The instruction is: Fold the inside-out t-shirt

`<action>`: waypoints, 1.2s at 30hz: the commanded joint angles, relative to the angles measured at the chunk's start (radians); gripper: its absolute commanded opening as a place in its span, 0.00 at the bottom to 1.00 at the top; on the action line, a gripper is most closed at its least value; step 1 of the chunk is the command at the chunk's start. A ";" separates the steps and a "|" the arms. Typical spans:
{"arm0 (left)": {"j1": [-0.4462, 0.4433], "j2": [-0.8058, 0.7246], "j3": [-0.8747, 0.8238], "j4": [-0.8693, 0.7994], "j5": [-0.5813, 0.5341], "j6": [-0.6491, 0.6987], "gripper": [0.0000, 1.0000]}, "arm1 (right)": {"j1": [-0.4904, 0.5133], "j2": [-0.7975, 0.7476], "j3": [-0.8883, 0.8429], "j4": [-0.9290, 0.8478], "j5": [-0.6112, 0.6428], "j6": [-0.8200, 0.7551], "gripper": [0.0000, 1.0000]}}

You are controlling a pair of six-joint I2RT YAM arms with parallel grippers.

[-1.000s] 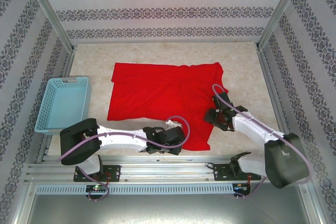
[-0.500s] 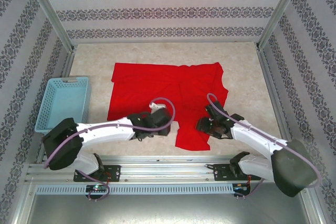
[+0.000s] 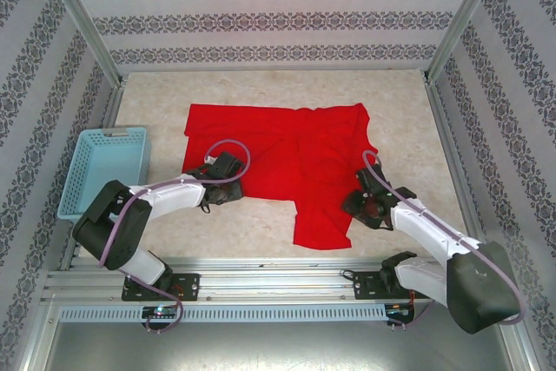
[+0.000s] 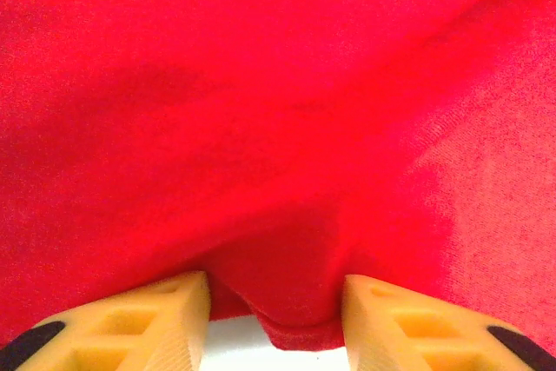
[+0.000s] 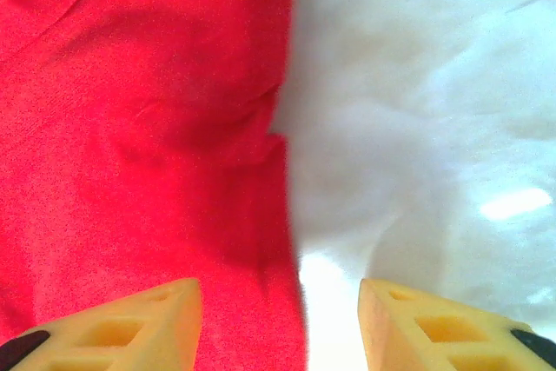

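near edge of the counter (image 3: pixel 252 236): a narrow flap of the red t-shirt (image 3: pixel 278 149) reaches closest to the arms, right of centre.

right fingers (image 5: pixel 130 323) sit at that flap's right edge (image 3: pixel 363 202). they are apart with nothing clamped: one tip over cloth (image 5: pixel 130 171), the other over bare counter (image 5: pixel 417 128).

left fingers (image 4: pixel 165 323) are at the near-left hem (image 3: pixel 222 183), also apart. a small tuck of cloth (image 4: pixel 278 128) sits in the gap. the gap looks too wide for thin cloth, so i judge it loose, not pinched.

farther back, the shirt body lies spread over the middle of the counter, with creases toward its right side. a light blue mesh basket (image 3: pixel 104 175) stands by the left edge, apart from the shirt.

handling, as judged:
- light, limp knit with no stiffness; it should drape and bunch when lifted and drag across the counter.
- not fragile, and not slippery against the finger pads.
- best holds are hems and corners, two points at once, so a lifted edge stays straight.

what each view gives:
- the top view gives the whole outline, the basket and both arms' positions.
- the left wrist view shows the hem tuck and a sliver of counter below it.
- the right wrist view shows the cloth edge running between the tips, and a shallow crease beside it.
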 commanded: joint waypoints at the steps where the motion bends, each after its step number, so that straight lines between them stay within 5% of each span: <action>1: 0.011 -0.073 -0.012 -0.075 0.013 0.010 0.46 | 0.005 -0.061 0.026 -0.100 0.020 -0.058 0.52; 9: 0.047 -0.334 -0.008 -0.411 -0.264 -0.047 0.61 | 0.206 -0.142 0.063 -0.238 0.116 -0.008 0.56; 15: 0.249 -0.321 -0.038 -0.404 -0.224 -0.006 0.64 | 0.378 -0.155 0.075 -0.293 0.161 0.063 0.70; 20: 0.353 -0.223 -0.029 -0.320 -0.197 0.022 0.64 | 0.483 -0.136 0.077 -0.326 0.181 0.133 0.71; 36: 0.403 0.021 -0.002 -0.164 -0.115 0.050 0.45 | 0.583 -0.024 -0.021 -0.180 0.156 0.241 0.64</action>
